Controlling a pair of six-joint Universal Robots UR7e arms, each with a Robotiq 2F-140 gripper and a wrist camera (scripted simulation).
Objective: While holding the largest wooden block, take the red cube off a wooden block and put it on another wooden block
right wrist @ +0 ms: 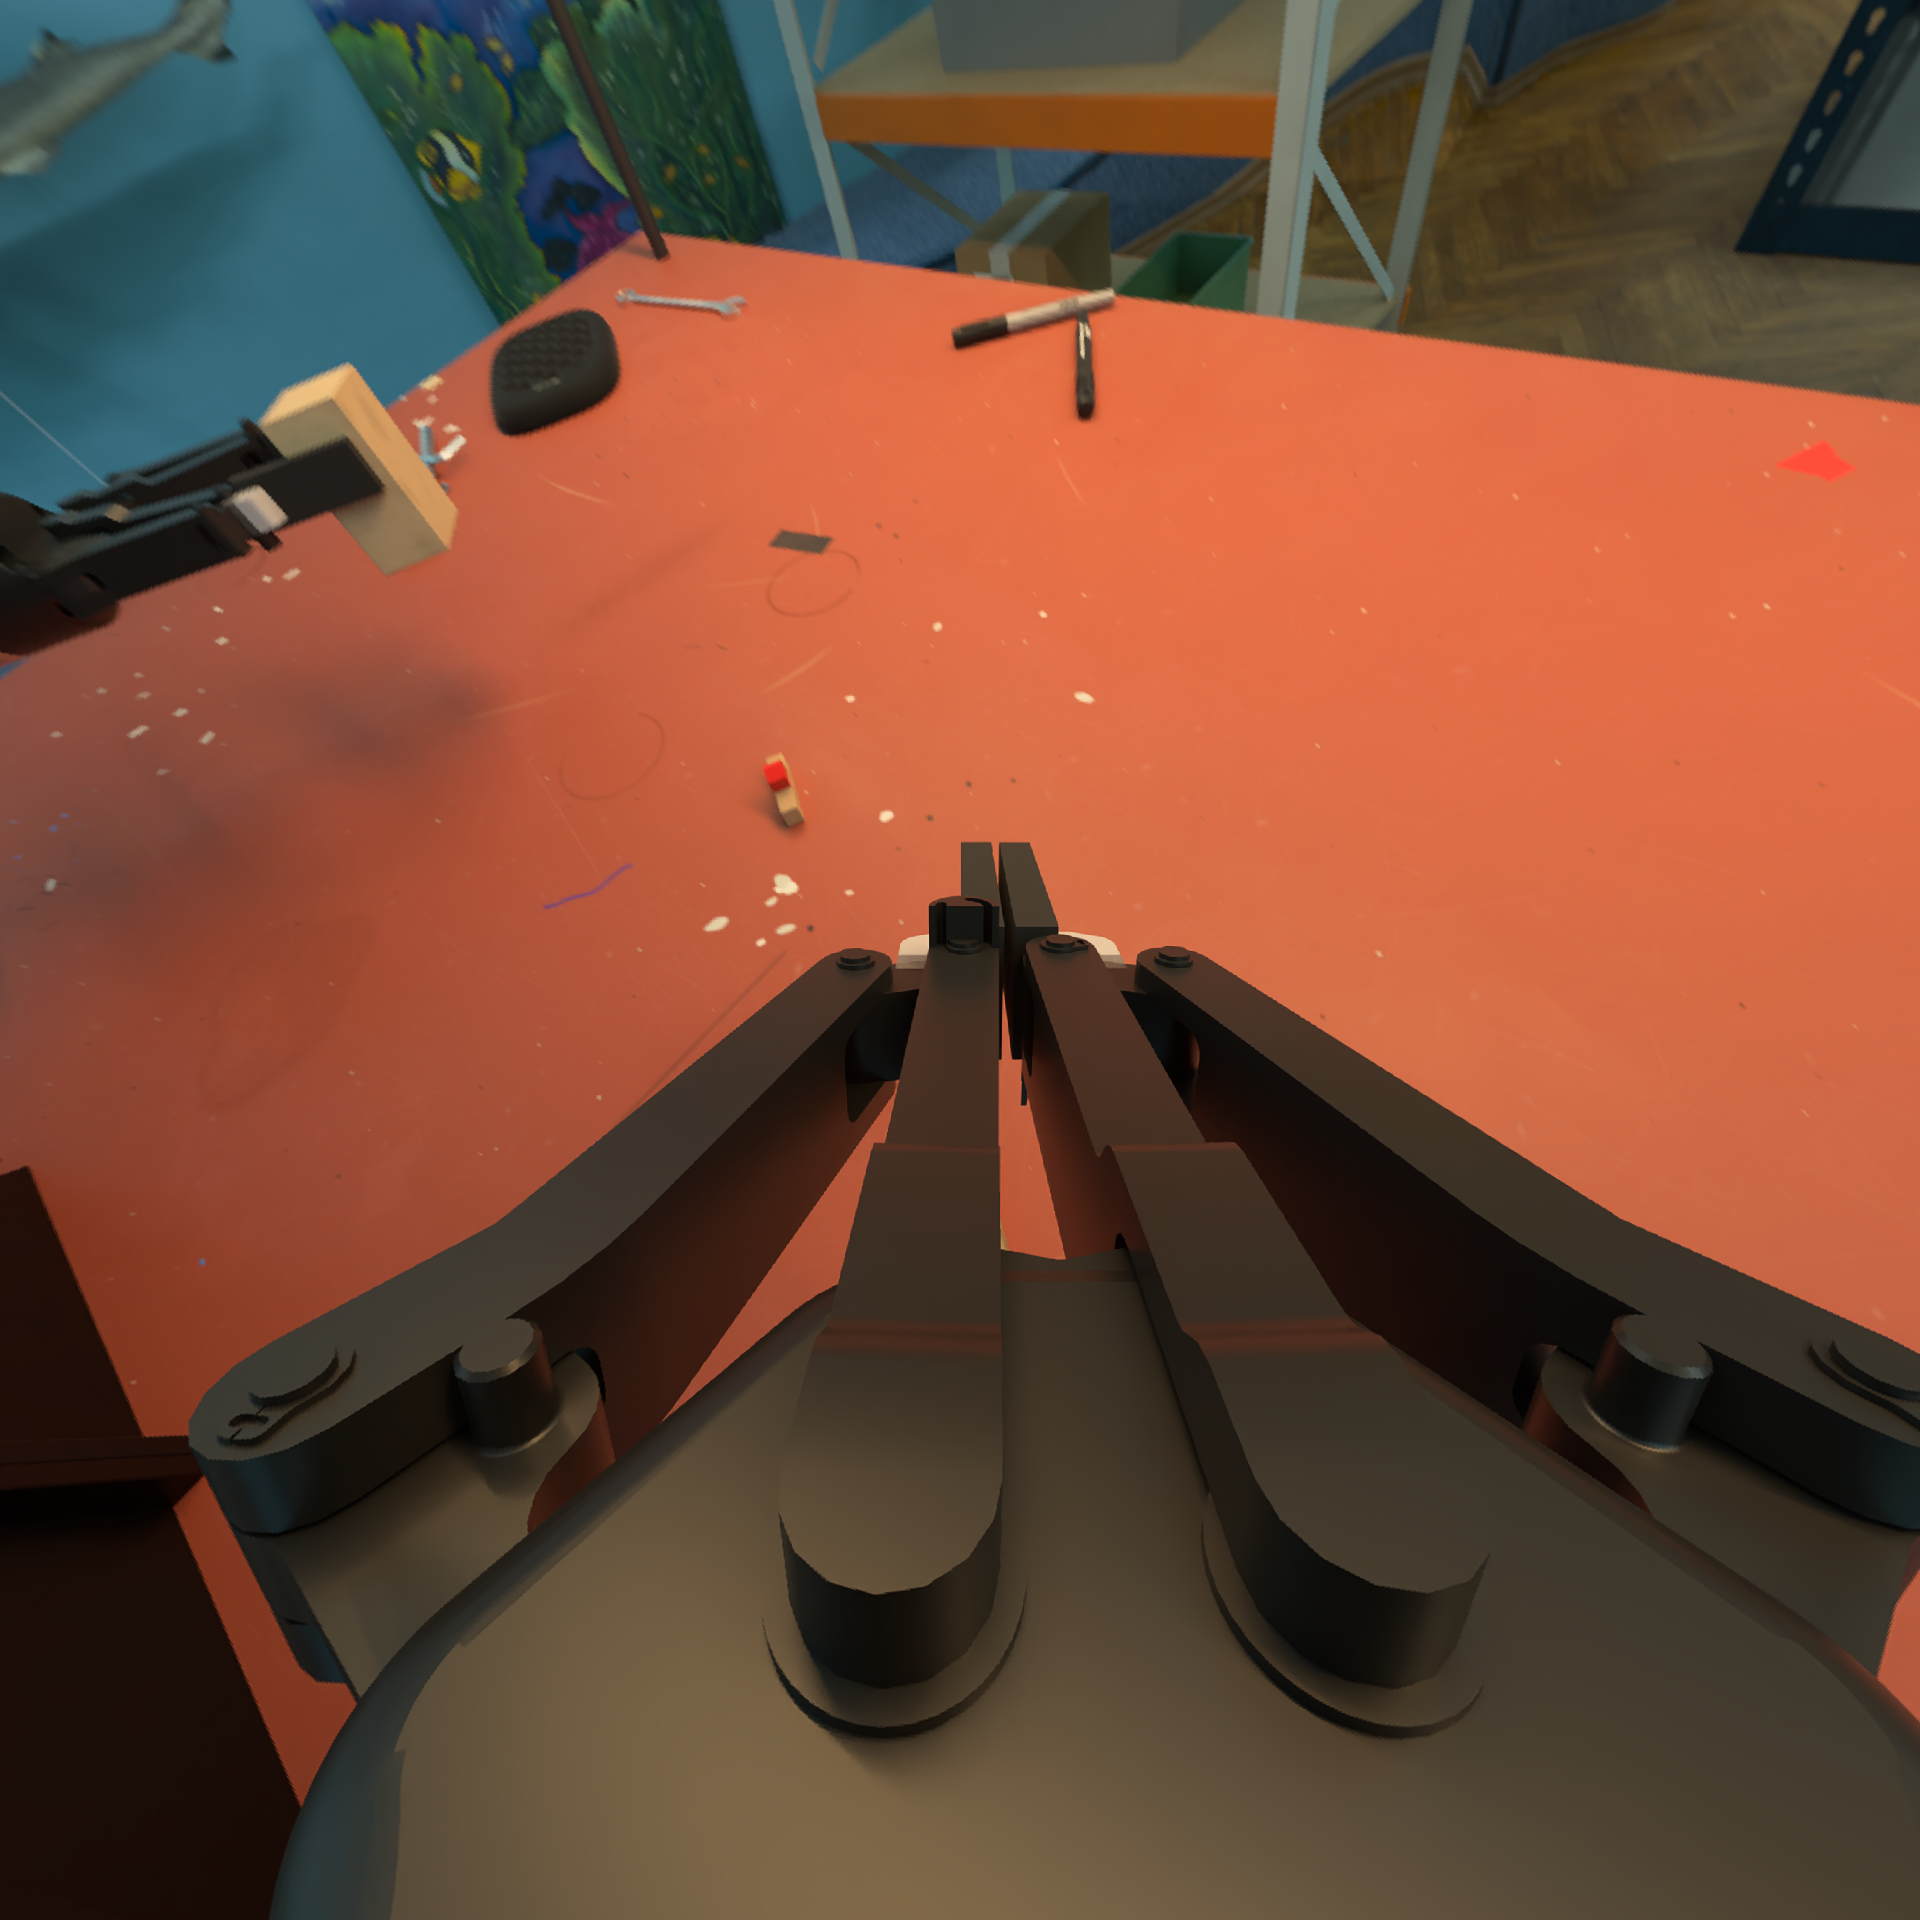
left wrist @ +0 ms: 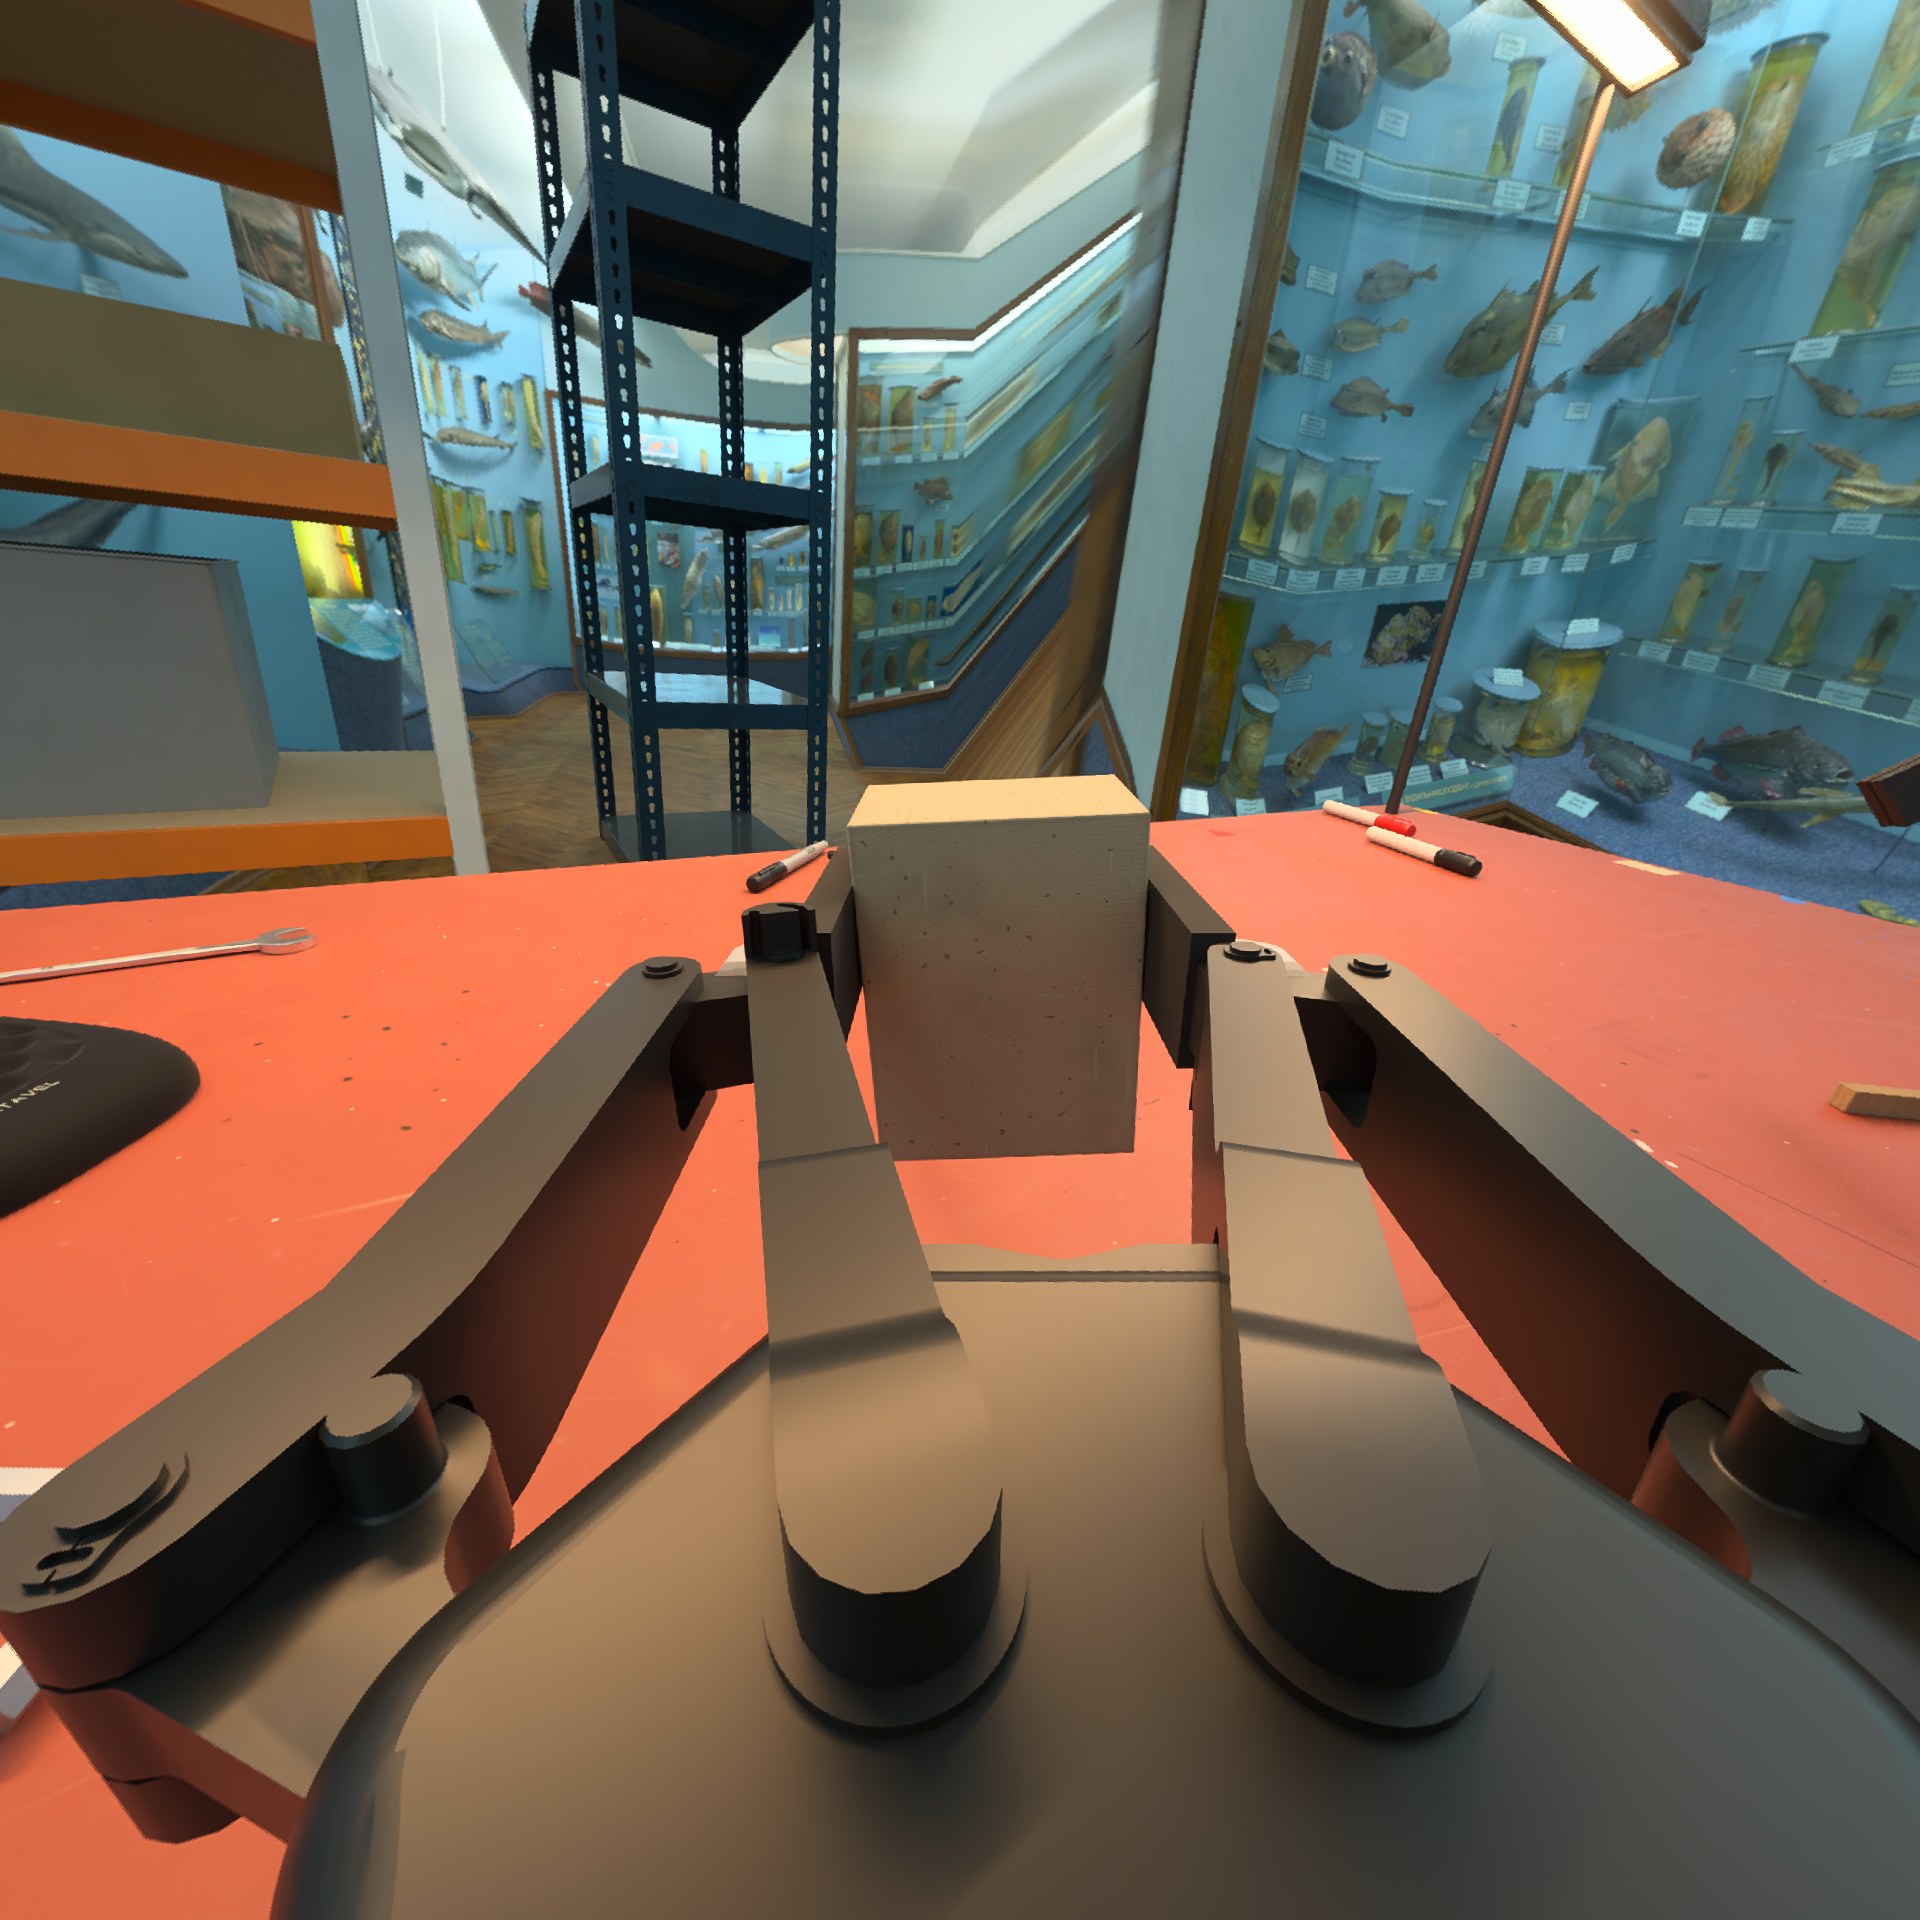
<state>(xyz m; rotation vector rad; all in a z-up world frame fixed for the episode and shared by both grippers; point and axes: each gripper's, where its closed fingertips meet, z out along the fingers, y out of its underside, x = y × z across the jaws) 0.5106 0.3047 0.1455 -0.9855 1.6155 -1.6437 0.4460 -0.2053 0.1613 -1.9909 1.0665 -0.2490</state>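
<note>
In the left wrist view my left gripper (left wrist: 1000, 935) is shut on the largest wooden block (left wrist: 997, 997), a pale upright block held above the orange table (left wrist: 416, 1091). The right wrist view shows the same gripper (right wrist: 208, 509) and block (right wrist: 364, 457) at the far left. The red cube (right wrist: 775, 772) sits on a small wooden block (right wrist: 792, 808) on the table, a little ahead and left of my right gripper (right wrist: 1000, 878). The right gripper is shut and empty, above the table.
A flat wooden piece (left wrist: 1875, 1099) lies at the right edge. A black pad (right wrist: 554, 371), a wrench (right wrist: 681, 301) and two markers (right wrist: 1029, 317) lie at the far side. More markers (left wrist: 1403, 842) lie near the table's back edge. A dark box (right wrist: 62, 1455) stands at lower left.
</note>
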